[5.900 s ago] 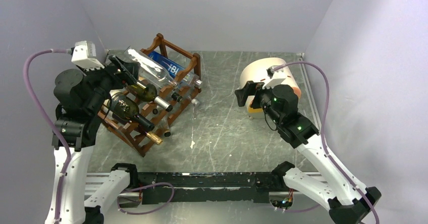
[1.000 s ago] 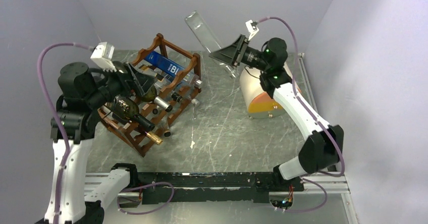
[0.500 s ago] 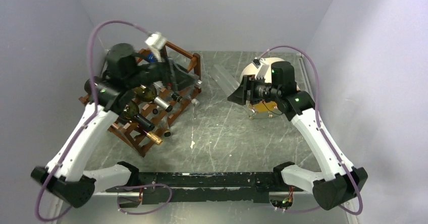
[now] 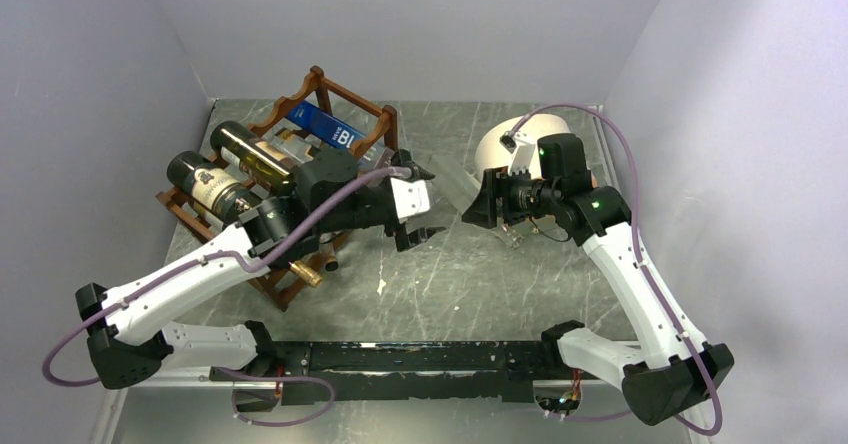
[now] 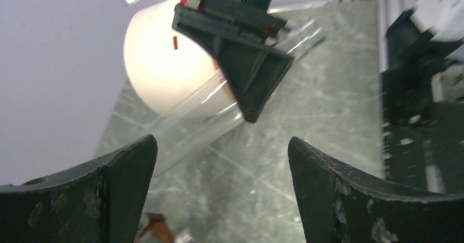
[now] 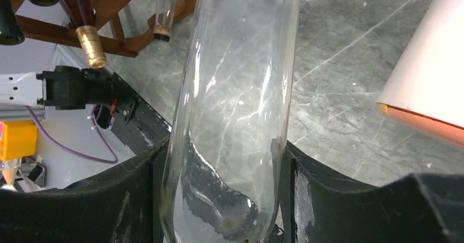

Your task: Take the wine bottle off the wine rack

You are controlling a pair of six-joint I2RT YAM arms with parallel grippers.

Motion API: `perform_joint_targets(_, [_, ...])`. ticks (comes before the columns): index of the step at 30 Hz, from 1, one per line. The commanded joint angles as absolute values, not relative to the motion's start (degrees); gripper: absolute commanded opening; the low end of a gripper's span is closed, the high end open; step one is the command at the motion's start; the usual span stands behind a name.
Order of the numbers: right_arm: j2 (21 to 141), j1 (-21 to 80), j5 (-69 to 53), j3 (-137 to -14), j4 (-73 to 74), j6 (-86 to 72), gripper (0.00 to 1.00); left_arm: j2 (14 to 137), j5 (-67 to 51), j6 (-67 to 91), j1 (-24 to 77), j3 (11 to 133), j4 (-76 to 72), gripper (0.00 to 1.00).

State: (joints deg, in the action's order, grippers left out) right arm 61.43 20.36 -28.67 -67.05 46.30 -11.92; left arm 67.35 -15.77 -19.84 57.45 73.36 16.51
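The place is a robotics lab test cell. Plain lavender walls (image 4: pixel 420 24) box in a marble-patterned tabletop (image 4: pixel 450 284). A white-and-black left arm (image 4: pixel 180 284) and right arm (image 4: pixel 640 284) are bolted to a black rail (image 4: pixel 420 359), with purple cables (image 4: pixel 633 204) looping along them.

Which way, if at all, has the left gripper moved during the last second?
Yes. The left gripper has moved to the right: it was over the wine rack, and now it is past the rack's right end, above the table.
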Motion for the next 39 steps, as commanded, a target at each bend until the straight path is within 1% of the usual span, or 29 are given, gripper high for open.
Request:
perform_joint_targets(1, [60.4,20.3,-32.2,-67.1,45.7,-10.0,0.00,68.8,-9.9,-36.6,58.1,69.7,11.9,0.93])
perform_joint_targets(8, [63.3,20.5,-36.6,-68.4,50.3,-7.6,0.00,68.8,-8.8,-43.4,58.2,59.5,2.3,0.93])
perform_joint_targets(14, [63.8,22.9,-38.6,-66.8,49.7,-9.0,0.00,70.7,-6.3,-45.1,59.7,54.3,-3.7,0.93])
perform_joint_targets(19, [64.2,29.7,-37.3,-64.8,45.7,-12.8,0.00,70.1,-8.0,-43.8,59.9,50.1,-7.9,0.93])
perform_joint_targets(23, [67.1,37.5,-35.6,-65.1,42.8,-15.6,0.00,70.8,-8.1,-44.0,60.3,49.8,-6.0,0.93])
perform_joint_targets(25, [68.1,39.7,-34.7,-65.8,42.4,-16.5,0.00,70.0,-7.8,-43.9,60.6,49.0,-5.6,0.94])
perform_joint_targets(26, [68.3,40.3,-33.9,-66.1,42.5,-16.7,0.00,69.2,-7.8,-43.8,60.8,48.4,-5.6,0.95])
perform_joint_targets(27, [68.1,40.4,-33.4,-66.3,42.6,-16.8,0.00,68.5,-7.4,-44.2,61.0,47.9,-5.3,0.86])
perform_joint_targets(29, [67.5,40.5,-33.0,-66.1,42.6,-16.7,0.00,67.0,-5.9,-44.9,62.0,46.7,-6.1,0.74])
perform_joint_targets(34, [65.9,40.5,-32.4,-65.4,43.9,-15.9,0.00,63.6,-5.2,-45.1,62.8,44.6,-8.6,0.61])
perform_joint_targets(36, [64.8,40.5,-32.3,-64.5,43.3,-16.4,0.00,63.7,-4.5,-45.3,63.1,44.6,-8.8,0.53])
perform_joint_targets(37, [64.1,40.5,-32.4,-64.1,42.7,-16.9,0.06,64.2,-4.1,-45.4,63.3,45.0,-8.8,0.45])
perform_joint_targets(39, [63.0,40.5,-31.9,-63.5,41.7,-17.8,0.25,65.2,-3.5,-45.1,63.5,46.4,-7.9,0.25])
